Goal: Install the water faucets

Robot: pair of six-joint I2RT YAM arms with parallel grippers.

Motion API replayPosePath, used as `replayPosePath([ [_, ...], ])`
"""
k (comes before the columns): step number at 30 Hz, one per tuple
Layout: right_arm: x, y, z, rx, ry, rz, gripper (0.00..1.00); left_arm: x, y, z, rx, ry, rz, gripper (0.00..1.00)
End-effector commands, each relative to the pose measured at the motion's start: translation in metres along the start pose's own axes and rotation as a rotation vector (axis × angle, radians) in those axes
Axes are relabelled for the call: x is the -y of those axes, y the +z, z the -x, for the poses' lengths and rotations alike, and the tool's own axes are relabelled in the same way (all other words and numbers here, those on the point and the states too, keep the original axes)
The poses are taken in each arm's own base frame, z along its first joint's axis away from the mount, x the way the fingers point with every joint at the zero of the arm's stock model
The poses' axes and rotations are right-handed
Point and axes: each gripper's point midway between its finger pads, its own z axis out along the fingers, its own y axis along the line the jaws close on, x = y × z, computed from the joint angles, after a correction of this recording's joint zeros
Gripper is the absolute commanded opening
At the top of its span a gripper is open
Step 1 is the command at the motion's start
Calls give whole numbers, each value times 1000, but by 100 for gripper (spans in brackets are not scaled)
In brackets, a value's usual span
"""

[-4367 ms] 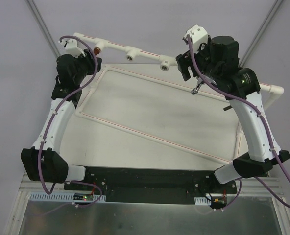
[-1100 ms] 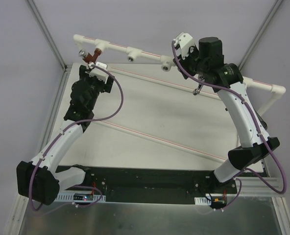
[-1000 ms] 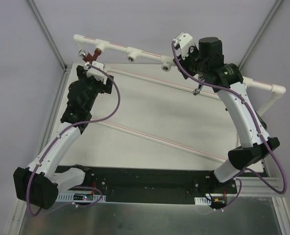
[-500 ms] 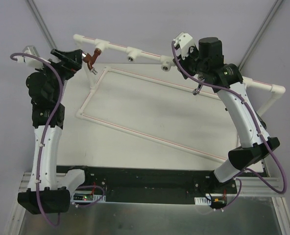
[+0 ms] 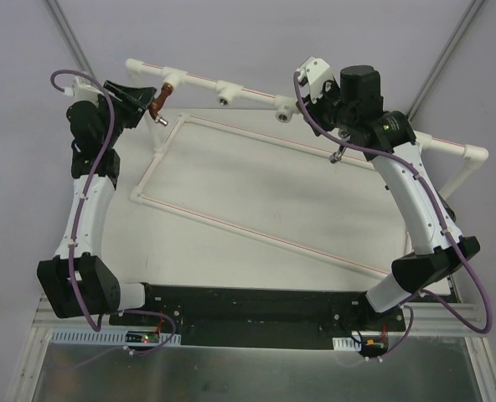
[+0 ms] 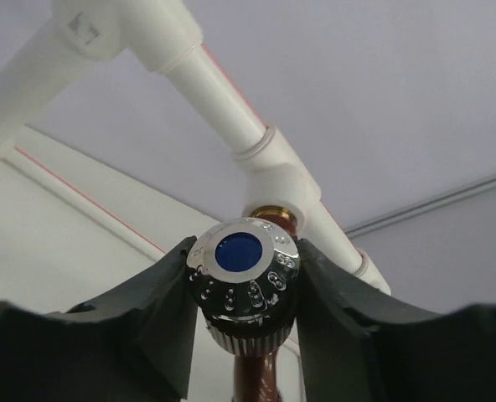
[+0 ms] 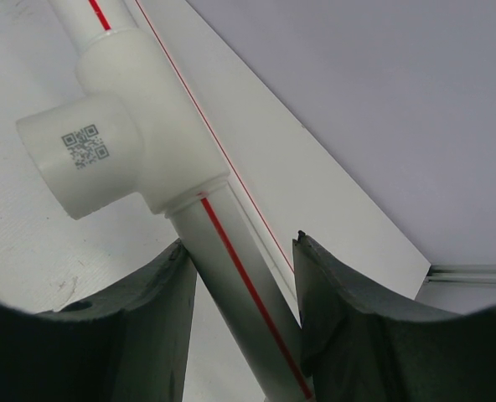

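While meeting the brass ring [image 6: 273,216] of the leftmost tee [image 6: 277,180] with its hidden threaded end, hanging as the brown faucet [image 5: 157,102] off the raised pipe rail [image 5: 198,78] above the far left corner of the surface [image 5: 273,193]. Being pinched at its chrome knob [image 6: 244,268] by the left claw [image 5: 144,99], pressing in on both flanks of the knob, blue cap facing straight back at the wrist camera. Lying dead ahead of that claw: knob nearest, brass socket directly behind, brown body dropping away below. Seemingly running its working axis from socket along the brown body, steeply across the claw's reach, so probably calling for a swing of the claw about that line rather than a sideways shift. Hiding the thread behind the knob, so not showing how deep the faucet is sitting.

Moving outward along the rail, passing an open socket [image 5: 223,99] and a second socket [image 5: 279,115], both well apart from the faucet. Closing the right claw [image 7: 244,276] around the same rail just below a coded tee [image 7: 122,134], apparently steadying it, far from the faucet and much the farther arm. Showing a small grey metal piece [image 5: 338,155] under the right wrist, too small to identify. Lying flat on the surface, a thin pipe frame [image 5: 231,222], low down and not blocking the left claw.
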Motion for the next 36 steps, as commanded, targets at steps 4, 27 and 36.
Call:
replayPosePath([
  [4, -20, 14, -35, -122, 91, 43, 0, 62, -12, -15, -87, 500, -300, 21],
  [27, -20, 18, -34, -125, 98, 46, 0, 134, -104, -137, -488, 928, -849, 82],
  [36, -21, 19, -34, -125, 101, 50, 0, 134, -81, -99, -344, 723, -514, 82],
])
